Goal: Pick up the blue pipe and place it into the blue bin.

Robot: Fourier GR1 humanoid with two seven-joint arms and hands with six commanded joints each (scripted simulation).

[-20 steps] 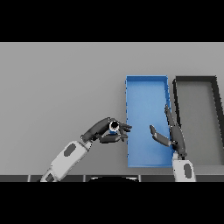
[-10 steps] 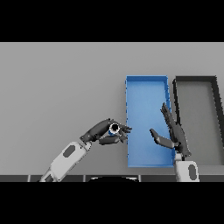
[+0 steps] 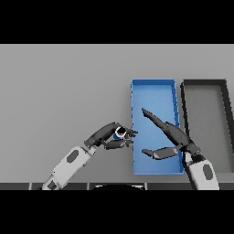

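1. The left hand (image 3: pixel 109 136) is reaching in from the lower left, its fingers and thumb curling round the blue pipe (image 3: pixel 119 133).
2. The blue pipe is sitting in that grasp just beside the left wall of the blue bin (image 3: pixel 153 84), outside it; its open end is facing up at the camera. Whether it is touching the grey table (image 3: pixel 64 91) cannot be told.
3. The right hand (image 3: pixel 170 135) is hanging over the lower half of the blue bin with fingers straight and spread, pointing up and to the left, the thumb sticking out below them; it is holding nothing.
4. A dark bin (image 3: pixel 203 83) is lying just to the right of the blue bin, alongside it.
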